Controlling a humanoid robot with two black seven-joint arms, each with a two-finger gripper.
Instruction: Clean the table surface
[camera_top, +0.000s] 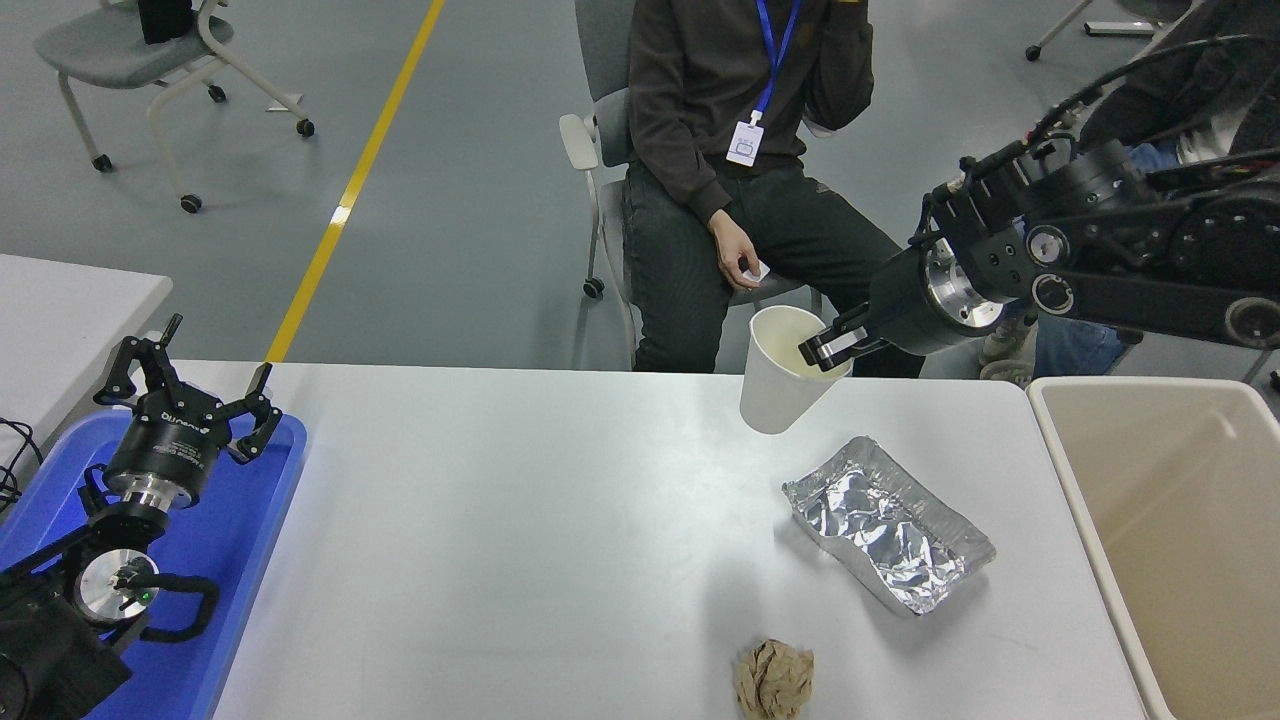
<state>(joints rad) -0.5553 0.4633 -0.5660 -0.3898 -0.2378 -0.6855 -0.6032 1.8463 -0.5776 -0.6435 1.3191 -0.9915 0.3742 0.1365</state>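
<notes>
While litter waits on the table surface (480, 520), one piece rides toward the bin.
Near edge: crumpled paper ball (774, 680); beyond it a foil tray (888, 538); left gripper (190, 400) parked, jaws spread, over the blue tray (240, 540). Above the far edge, right gripper (828, 348) pinches the paper cup (785, 372) rim (presumably bound for the bin (1170, 540)).

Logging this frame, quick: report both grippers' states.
Left gripper: open, empty, parked over the blue plastic tray.
Right gripper: shut on the white paper cup, held off the table.
</notes>
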